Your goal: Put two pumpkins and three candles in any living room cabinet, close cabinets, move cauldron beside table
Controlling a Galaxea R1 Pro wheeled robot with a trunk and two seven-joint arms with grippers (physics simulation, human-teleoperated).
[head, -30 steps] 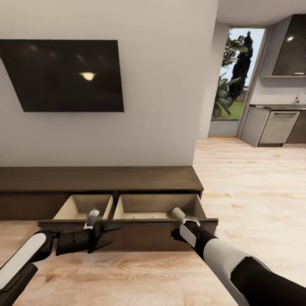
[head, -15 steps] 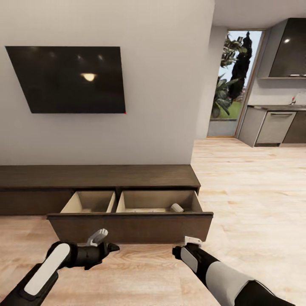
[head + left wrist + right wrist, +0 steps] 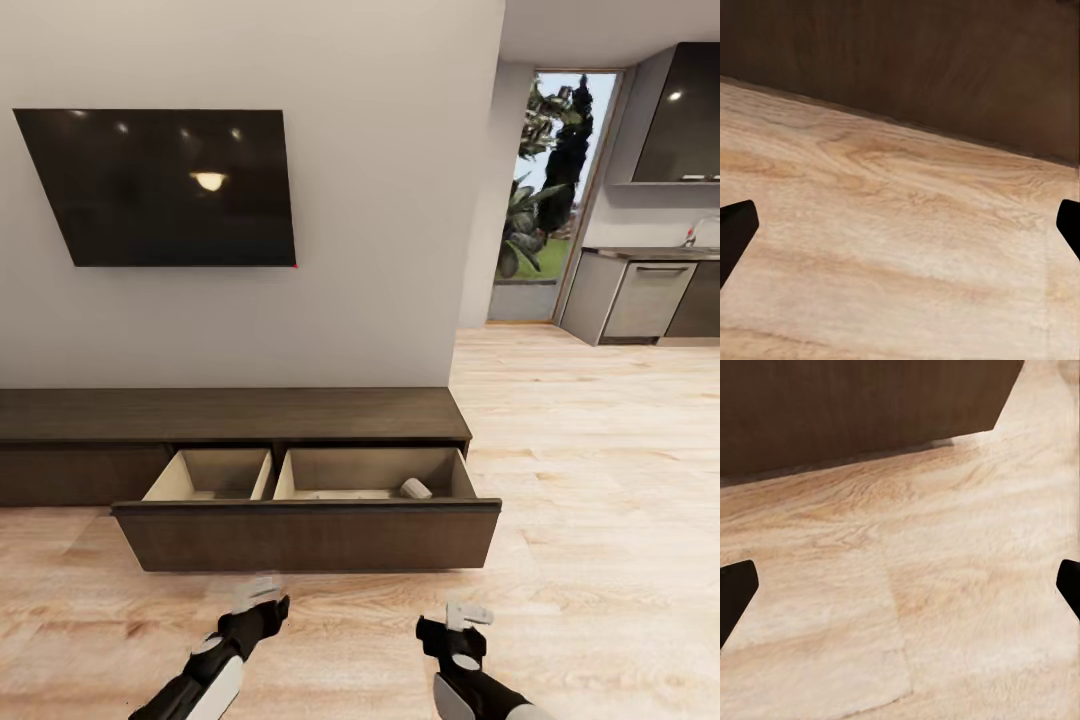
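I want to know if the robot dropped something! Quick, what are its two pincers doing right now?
Left pincer: open, holding nothing.
Right pincer: open, holding nothing.

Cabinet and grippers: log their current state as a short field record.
cabinet: long, low, dark brown, against the wall under the TV
drawer: pulled out, open
drawer contents: one small pale object at the right end; too small to identify
left gripper: open, empty, over the floor in front of the drawer
right gripper: open, empty, over the floor
pumpkins: none in the drawer's visible part
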